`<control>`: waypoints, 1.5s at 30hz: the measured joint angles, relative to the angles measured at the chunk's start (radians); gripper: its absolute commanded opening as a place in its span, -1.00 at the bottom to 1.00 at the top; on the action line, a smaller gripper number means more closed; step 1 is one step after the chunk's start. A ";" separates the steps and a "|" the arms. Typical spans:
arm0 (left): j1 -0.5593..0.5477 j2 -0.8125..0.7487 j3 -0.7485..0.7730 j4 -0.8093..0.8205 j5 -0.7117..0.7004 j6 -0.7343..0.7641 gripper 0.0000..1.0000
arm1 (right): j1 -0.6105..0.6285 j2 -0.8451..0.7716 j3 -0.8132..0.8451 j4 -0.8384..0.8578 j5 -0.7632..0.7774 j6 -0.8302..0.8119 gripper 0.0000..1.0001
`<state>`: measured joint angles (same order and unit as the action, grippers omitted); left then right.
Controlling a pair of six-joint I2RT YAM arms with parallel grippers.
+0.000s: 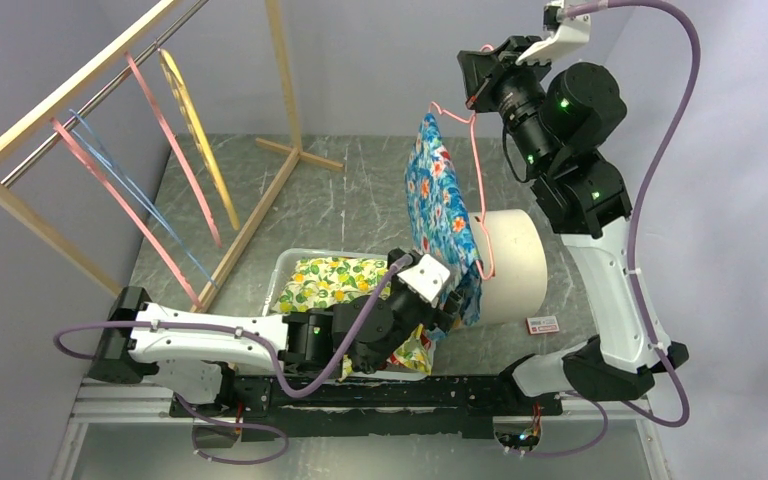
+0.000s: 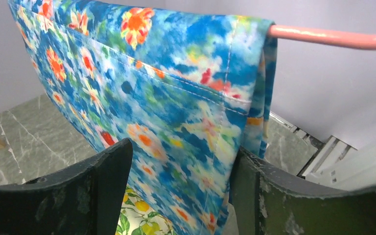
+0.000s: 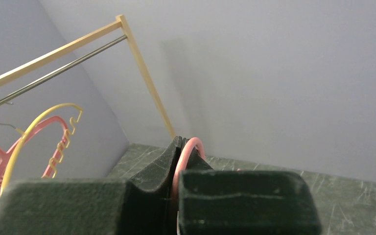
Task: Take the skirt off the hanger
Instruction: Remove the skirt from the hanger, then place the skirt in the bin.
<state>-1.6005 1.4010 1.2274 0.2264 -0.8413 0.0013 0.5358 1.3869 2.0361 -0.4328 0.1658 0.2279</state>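
Observation:
A blue floral skirt (image 1: 440, 200) hangs draped over a pink hanger (image 1: 478, 170), held up above the table's middle. My right gripper (image 1: 473, 98) is high up, shut on the hanger's hook (image 3: 188, 147), which pokes out between its pads. My left gripper (image 1: 450, 298) is at the skirt's lower end. In the left wrist view the skirt (image 2: 152, 73) hangs down between the two spread fingers of the left gripper (image 2: 183, 147), its edge against the right finger (image 2: 254, 186). The pink hanger bar (image 2: 333, 36) sticks out at the top right.
A white bin (image 1: 285, 262) holding a lemon-print cloth (image 1: 335, 280) sits under the left arm. A cream cylinder (image 1: 515, 265) lies right of the skirt, with a small card (image 1: 542, 324) near it. A wooden rack (image 1: 110, 80) with pink and yellow hangers (image 1: 200, 130) stands at back left.

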 measured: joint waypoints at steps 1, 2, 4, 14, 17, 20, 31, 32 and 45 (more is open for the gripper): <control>0.000 0.010 0.008 0.010 -0.011 0.008 0.45 | 0.000 -0.007 -0.006 0.001 -0.002 0.002 -1.00; 0.000 0.016 0.012 0.015 -0.015 0.012 0.45 | 0.000 -0.011 -0.010 0.001 -0.004 0.003 -1.00; 0.008 0.034 0.029 0.017 -0.027 0.015 0.34 | 0.000 -0.019 -0.012 0.001 -0.012 0.009 -1.00; 0.055 0.058 0.076 0.021 -0.061 0.080 -0.86 | 0.000 -0.104 -0.127 0.034 -0.031 0.024 -1.00; 0.054 0.044 0.103 0.036 -0.082 0.161 -0.86 | 0.000 -0.176 -0.272 0.102 -0.060 0.031 -1.00; 0.054 -0.006 0.108 0.080 -0.103 0.270 -0.86 | 0.000 -0.264 -0.465 0.167 -0.106 0.046 -1.00; 0.054 -0.194 0.409 0.072 -0.089 0.511 -0.86 | 0.000 -0.305 -0.683 0.202 -0.122 0.070 -1.00; 0.054 -0.200 0.454 0.056 -0.084 0.524 -0.86 | 0.000 -0.305 -0.686 0.198 -0.116 0.069 -1.00; 0.054 -0.320 0.404 -0.138 -0.078 0.487 -0.86 | 0.000 -0.387 -0.674 0.173 -0.008 0.019 -1.00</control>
<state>-1.5463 1.0809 1.6318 0.0887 -0.9192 0.4881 0.5358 1.0000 1.3617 -0.2596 0.1574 0.2470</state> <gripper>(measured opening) 0.081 0.008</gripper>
